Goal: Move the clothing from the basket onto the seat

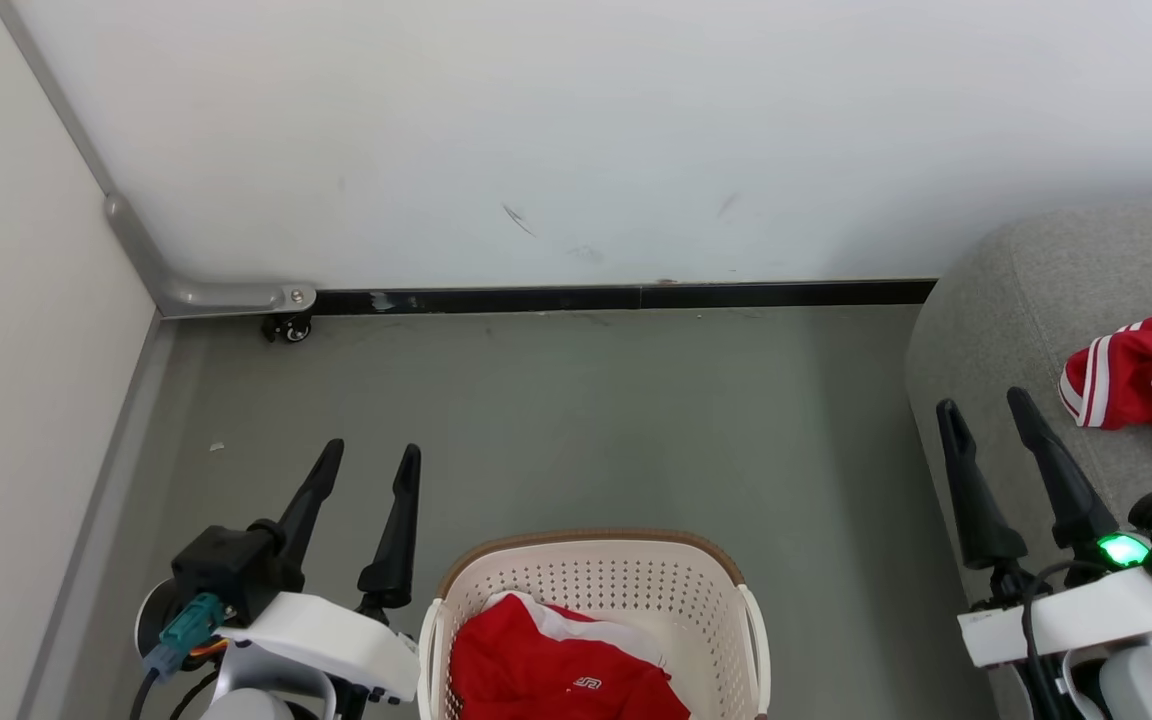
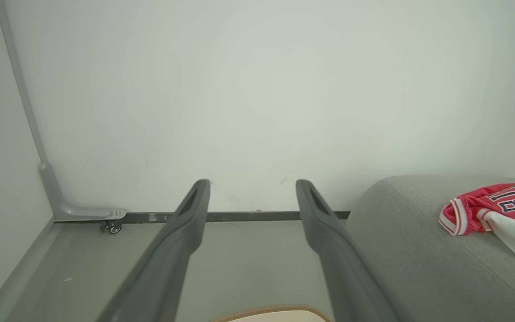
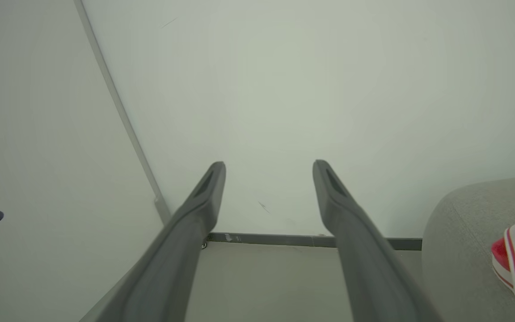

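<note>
We hold both claws spread. The left gripper [image 1: 374, 450] hangs over the bare grey floor [image 1: 586, 420] just left of the basket [image 1: 591, 543]; the right gripper [image 1: 982, 400] hangs by the sofa [image 1: 1006, 300] at its rounded edge. Open floor runs from the basket's far rim to the black baseboard [image 1: 636, 296] and white wall [image 1: 576, 130]. A small caster [image 1: 288, 328] sits in the left corner. The red shorts [image 1: 556, 665] lie inside the basket, cut off at the bottom. The red jersey [image 1: 1131, 365] lies on the sofa, in from its rounded end, partly cut off at right.
</note>
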Tool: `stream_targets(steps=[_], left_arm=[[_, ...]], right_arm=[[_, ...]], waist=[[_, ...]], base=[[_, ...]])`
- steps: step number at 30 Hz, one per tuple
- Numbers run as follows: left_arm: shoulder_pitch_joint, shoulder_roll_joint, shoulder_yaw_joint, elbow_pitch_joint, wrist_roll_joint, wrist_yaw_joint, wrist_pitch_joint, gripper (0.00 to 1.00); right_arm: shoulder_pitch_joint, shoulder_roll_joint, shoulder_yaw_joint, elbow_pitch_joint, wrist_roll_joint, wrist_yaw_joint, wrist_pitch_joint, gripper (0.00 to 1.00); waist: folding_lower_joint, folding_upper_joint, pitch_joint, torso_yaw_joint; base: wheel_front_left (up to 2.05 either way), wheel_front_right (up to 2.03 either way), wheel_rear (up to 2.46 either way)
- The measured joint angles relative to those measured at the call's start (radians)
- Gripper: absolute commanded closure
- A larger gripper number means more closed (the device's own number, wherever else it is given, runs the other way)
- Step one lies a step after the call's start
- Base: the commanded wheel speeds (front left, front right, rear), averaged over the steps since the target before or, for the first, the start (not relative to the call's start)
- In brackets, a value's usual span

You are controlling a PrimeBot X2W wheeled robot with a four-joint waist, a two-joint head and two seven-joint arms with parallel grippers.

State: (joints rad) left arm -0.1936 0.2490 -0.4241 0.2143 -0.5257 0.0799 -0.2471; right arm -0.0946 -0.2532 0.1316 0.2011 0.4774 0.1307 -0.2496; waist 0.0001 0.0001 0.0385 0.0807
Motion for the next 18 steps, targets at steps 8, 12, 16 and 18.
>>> stream_targets(steps=[8,12,16,18], left_arm=[[0.018,-0.011,0.052,-0.010,0.028,0.017,0.000,0.00],[0.030,-0.011,0.072,-0.011,0.054,0.022,0.000,0.00],[0.042,-0.014,0.095,-0.013,0.073,0.027,0.000,0.00],[0.049,-0.019,0.101,-0.013,0.082,0.027,0.000,0.00]], right_arm=[[0.054,0.014,0.005,-0.014,-0.028,0.000,0.000,0.00],[0.059,0.015,-0.003,-0.035,-0.052,0.000,0.000,0.00],[0.060,0.016,-0.013,-0.044,-0.057,0.000,0.000,0.00],[0.060,0.020,-0.015,-0.049,-0.061,0.000,0.000,0.00]], waist=[[0.0000,0.0000,0.000,-0.004],[0.0000,0.0000,0.005,-0.004],[0.0000,0.0000,0.010,-0.004],[0.0000,-0.0001,0.013,-0.004]], base=[[0.00,0.00,0.00],[0.00,0.00,0.00],[0.00,0.00,0.00],[0.00,0.00,0.00]])
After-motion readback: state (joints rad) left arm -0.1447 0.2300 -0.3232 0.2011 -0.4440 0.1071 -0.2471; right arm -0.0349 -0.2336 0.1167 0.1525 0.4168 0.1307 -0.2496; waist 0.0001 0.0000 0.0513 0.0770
